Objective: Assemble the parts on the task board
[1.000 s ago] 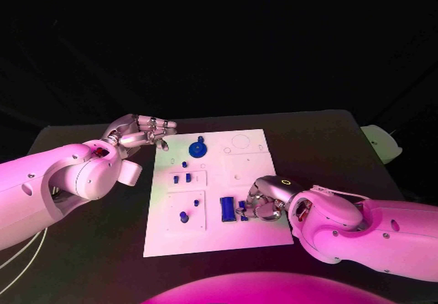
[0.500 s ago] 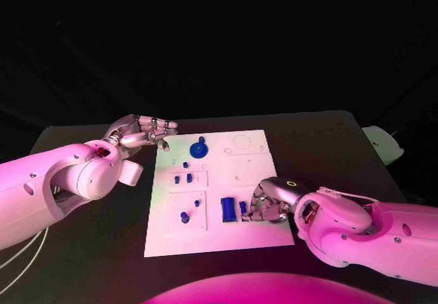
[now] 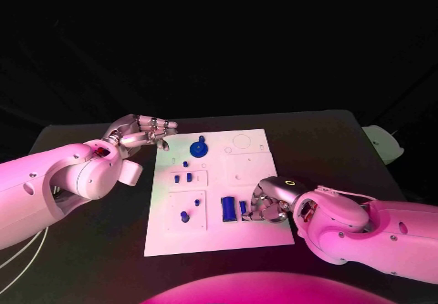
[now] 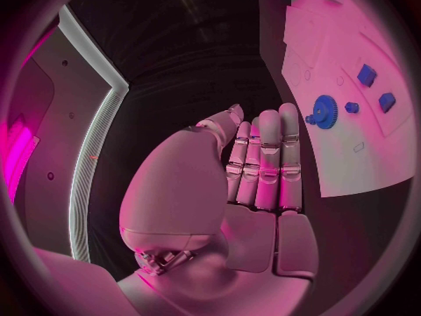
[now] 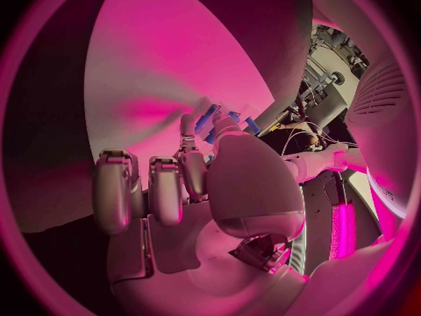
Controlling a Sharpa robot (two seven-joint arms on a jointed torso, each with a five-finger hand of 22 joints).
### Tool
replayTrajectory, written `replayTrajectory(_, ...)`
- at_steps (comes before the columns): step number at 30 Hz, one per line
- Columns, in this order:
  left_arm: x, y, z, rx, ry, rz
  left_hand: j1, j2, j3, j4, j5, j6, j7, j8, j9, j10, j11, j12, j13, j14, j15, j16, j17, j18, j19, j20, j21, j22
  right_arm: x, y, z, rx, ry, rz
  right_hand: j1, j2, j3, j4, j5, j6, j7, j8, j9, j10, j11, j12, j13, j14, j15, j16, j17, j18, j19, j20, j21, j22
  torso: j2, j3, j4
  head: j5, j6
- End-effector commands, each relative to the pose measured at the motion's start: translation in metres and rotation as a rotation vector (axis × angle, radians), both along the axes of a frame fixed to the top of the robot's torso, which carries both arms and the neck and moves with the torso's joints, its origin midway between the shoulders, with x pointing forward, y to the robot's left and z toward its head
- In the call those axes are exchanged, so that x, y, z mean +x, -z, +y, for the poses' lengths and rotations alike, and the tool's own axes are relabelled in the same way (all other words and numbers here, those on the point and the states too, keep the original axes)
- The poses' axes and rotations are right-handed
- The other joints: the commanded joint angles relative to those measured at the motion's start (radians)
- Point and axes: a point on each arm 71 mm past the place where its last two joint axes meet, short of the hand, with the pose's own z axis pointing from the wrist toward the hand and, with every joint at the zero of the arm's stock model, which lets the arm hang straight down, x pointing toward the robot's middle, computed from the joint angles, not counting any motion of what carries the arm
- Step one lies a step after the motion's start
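Observation:
The white task board [image 3: 251, 168] lies in the middle of the table. Near its front edge stands a blue block [image 3: 228, 208], with a small blue part [image 3: 244, 207] right beside it. My right hand [image 3: 266, 202] is bent down over that spot, its thumb and fingertips closed just beside the small blue part [image 5: 210, 118]. A blue gear [image 3: 198, 150] sits at the board's far left. My left hand [image 3: 142, 132] hovers off the board's far left corner and holds nothing, its fingers [image 4: 263, 161] straight and side by side, near the gear [image 4: 325, 111].
Other small blue parts stand on the board's left side: two [image 3: 183, 178] in a recess, one [image 3: 185, 164] above them, two [image 3: 185, 216] near the front. A pale object [image 3: 383, 144] lies at the table's right edge.
My right hand has crept slightly to the right, staying at the small blue part. The left hand has not moved.

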Motion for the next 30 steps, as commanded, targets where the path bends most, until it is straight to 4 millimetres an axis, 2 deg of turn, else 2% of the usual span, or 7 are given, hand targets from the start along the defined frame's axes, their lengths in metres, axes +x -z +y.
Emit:
replayTrajectory(1,-0.001,-0.001,-0.002,-0.007,0.020,-0.003,-0.001,0.009,0.001,0.005,0.000,-0.007,0.000,0.005,0.001,-0.007,0.000,0.004,0.001,-0.009,0.000,0.003,-0.001,0.013,-0.003,0.003,-0.003,-0.001,0.002,0.002,0.003,-0.009,-0.016,-0.002,0.012,0.002,-0.006,0.003,-0.006,-0.001,-0.001,0.007,0.002,0.004,0.002,0.001,0.063,0.080,-0.001,0.001,0.139,-0.004,0.039,-0.001,0.002,0.219,0.001,0.0002,0.0004,0.000,-0.002)
replayTrajectory(6,-0.001,-0.001,-0.003,-0.007,0.023,-0.003,-0.001,0.009,0.001,0.005,0.000,-0.007,0.000,0.005,0.001,-0.007,0.000,0.004,0.001,-0.009,0.000,0.003,-0.001,0.013,-0.003,0.003,-0.003,-0.001,0.004,0.004,0.005,-0.002,-0.013,0.001,0.012,0.004,-0.007,0.004,-0.008,-0.001,-0.001,0.008,0.002,0.004,0.001,0.002,0.064,0.080,-0.001,0.000,0.139,-0.004,0.039,-0.001,0.001,0.219,-0.001,0.0005,0.0027,0.003,0.000)
replayTrajectory(14,0.000,0.000,-0.001,-0.005,0.017,-0.003,-0.001,0.009,0.001,0.005,0.000,-0.007,0.000,0.005,0.001,-0.007,0.000,0.004,0.001,-0.009,0.000,0.003,-0.001,0.013,-0.003,0.003,-0.003,-0.001,0.001,-0.001,0.006,0.034,-0.011,-0.011,0.011,0.004,-0.012,0.008,-0.011,-0.001,-0.001,0.008,0.003,0.005,0.002,0.004,0.065,0.080,-0.001,-0.001,0.137,-0.003,0.038,-0.001,-0.001,0.218,-0.002,-0.0002,0.0004,0.006,0.007)
replayTrajectory(19,0.001,0.000,0.000,-0.006,0.012,-0.005,-0.001,0.010,0.000,0.006,0.000,-0.007,0.000,0.006,0.001,-0.008,0.000,0.006,0.001,-0.010,0.001,0.004,-0.002,0.013,-0.003,0.003,-0.004,-0.001,0.001,-0.011,0.004,0.079,-0.005,-0.046,0.007,0.001,-0.021,0.013,-0.012,-0.002,0.000,0.009,0.004,0.004,0.002,0.002,0.064,0.079,-0.001,-0.002,0.134,-0.003,0.037,-0.001,-0.003,0.218,-0.005,-0.0025,0.0000,0.003,0.014)
replayTrajectory(24,0.002,0.002,0.000,-0.022,0.003,0.002,-0.001,0.009,0.000,0.007,0.000,-0.009,0.000,0.009,0.001,-0.014,0.001,0.009,0.002,-0.018,0.002,0.000,-0.004,0.013,-0.008,0.004,-0.008,-0.003,0.015,-0.031,-0.005,0.236,-0.011,-0.153,0.032,0.007,-0.033,0.012,0.008,-0.032,0.010,-0.005,-0.001,-0.023,0.010,-0.061,0.024,0.064,0.005,-0.040,0.071,0.012,0.006,0.002,-0.083,0.196,-0.013,-0.0069,0.0005,0.004,0.027)
replayTrajectory(27,0.003,0.004,0.001,-0.048,-0.008,0.020,0.003,0.010,-0.001,0.009,0.000,-0.014,0.001,0.016,0.001,-0.024,0.003,0.021,0.003,-0.049,0.004,-0.033,-0.022,0.012,-0.029,0.007,-0.032,-0.015,0.032,-0.039,-0.014,0.354,-0.020,-0.190,0.071,0.024,-0.033,0.007,0.022,-0.066,0.024,-0.025,-0.009,-0.061,0.022,-0.142,-0.028,0.036,0.014,-0.108,-0.031,0.036,-0.045,0.009,-0.212,0.160,-0.020,-0.0105,0.0011,0.002,0.040)
replayTrajectory(30,0.005,0.008,0.002,-0.084,-0.028,0.048,0.003,0.011,-0.003,0.012,-0.001,-0.018,0.003,0.023,0.001,-0.031,0.005,0.031,0.002,-0.067,0.007,-0.063,-0.039,0.012,-0.043,0.011,-0.054,-0.027,0.051,-0.041,-0.024,0.452,-0.021,-0.205,0.118,0.037,-0.025,-0.010,0.024,-0.083,0.032,-0.036,-0.013,-0.086,0.029,-0.190,-0.061,0.023,0.019,-0.150,-0.086,0.050,-0.076,0.015,-0.294,0.136,-0.029,-0.0174,-0.0007,0.002,0.052)
